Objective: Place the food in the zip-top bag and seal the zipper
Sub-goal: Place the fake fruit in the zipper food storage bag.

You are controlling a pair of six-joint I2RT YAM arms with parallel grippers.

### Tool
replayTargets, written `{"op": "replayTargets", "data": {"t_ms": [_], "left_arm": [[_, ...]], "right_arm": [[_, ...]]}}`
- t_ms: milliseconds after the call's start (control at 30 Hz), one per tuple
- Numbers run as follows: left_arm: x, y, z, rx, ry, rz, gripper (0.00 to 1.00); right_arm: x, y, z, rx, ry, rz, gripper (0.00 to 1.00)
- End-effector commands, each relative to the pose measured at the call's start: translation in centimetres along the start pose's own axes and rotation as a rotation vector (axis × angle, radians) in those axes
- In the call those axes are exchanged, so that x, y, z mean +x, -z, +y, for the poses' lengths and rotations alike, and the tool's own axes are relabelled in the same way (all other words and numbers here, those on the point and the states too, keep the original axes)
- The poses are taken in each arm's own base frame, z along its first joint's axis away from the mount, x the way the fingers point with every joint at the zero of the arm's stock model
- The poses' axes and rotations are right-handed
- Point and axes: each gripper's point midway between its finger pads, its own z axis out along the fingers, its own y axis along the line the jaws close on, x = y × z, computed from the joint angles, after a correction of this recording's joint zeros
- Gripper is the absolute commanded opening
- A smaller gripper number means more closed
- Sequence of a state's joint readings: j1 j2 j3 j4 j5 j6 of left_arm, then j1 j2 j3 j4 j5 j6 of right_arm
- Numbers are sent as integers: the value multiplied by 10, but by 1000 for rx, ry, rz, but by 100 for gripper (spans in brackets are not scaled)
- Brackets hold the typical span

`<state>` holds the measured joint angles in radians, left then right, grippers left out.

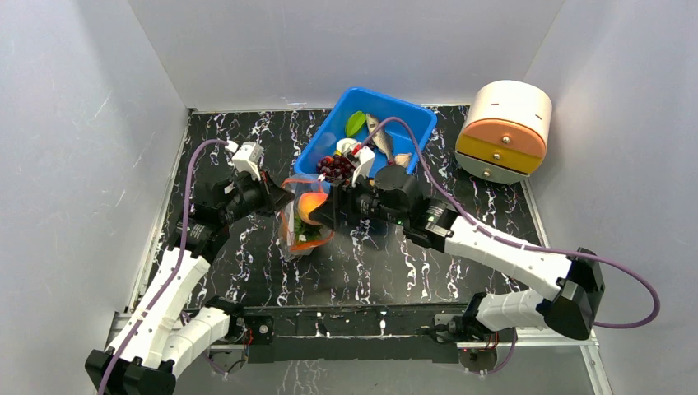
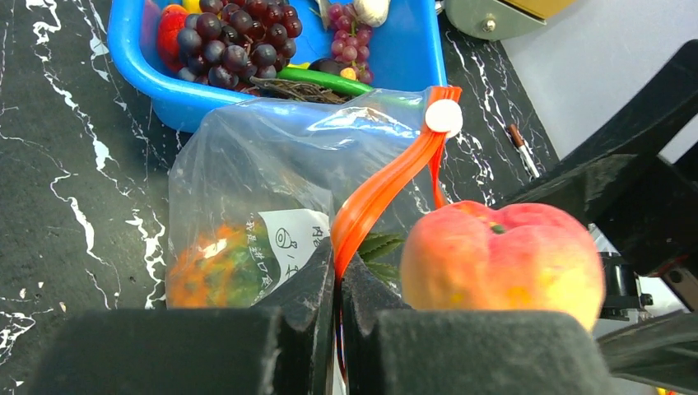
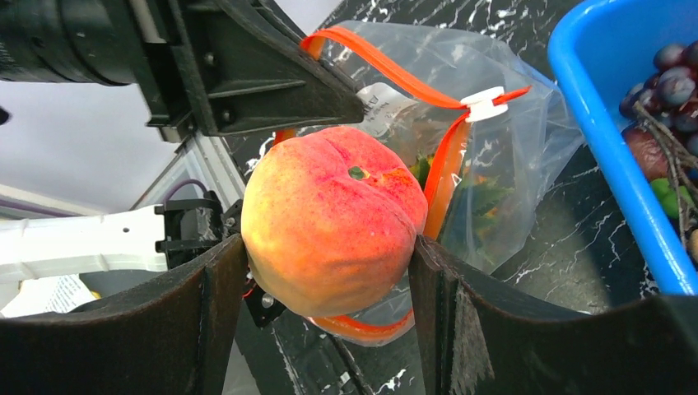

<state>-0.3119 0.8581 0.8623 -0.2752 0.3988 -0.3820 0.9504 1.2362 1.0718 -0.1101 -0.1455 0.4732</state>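
The clear zip-top bag (image 2: 255, 181) stands on the table just before the blue bin, with the orange pineapple (image 2: 216, 267) inside. My left gripper (image 2: 337, 271) is shut on the bag's orange-red zipper strip (image 2: 387, 185) and holds the mouth open; it also shows in the top view (image 1: 284, 196). My right gripper (image 3: 329, 284) is shut on the orange-pink peach (image 3: 333, 216) and holds it at the bag's open mouth, above the lower strip (image 3: 366, 327). The peach shows in the top view (image 1: 309, 206). A white slider (image 3: 484, 102) sits on the strip.
The blue bin (image 1: 416, 123) behind the bag holds dark purple grapes (image 1: 336, 167), a green piece (image 1: 355, 123), a fish and other toy foods. A round cream and orange drawer box (image 1: 504, 130) stands at the back right. White walls close in three sides.
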Motion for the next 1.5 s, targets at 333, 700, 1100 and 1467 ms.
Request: {"op": "replayTargets", "data": {"t_ms": [333,700,1100,1467], "left_arm": [[-5,11,-8,12,-43,20,0],[-12,16,-17,43,-61,-22,0],[-16,17,-12,8,-55,-30,0],[-15,21,-17,24,-47,-38,0]], "right_arm": [[-17,-23,-6,144,10,-21,52],[-30,-39,-19,235,-49,-72,56],[9,-45,1,117,-162,50,68],[1,-4,-8,196,-35,56,87]]}}
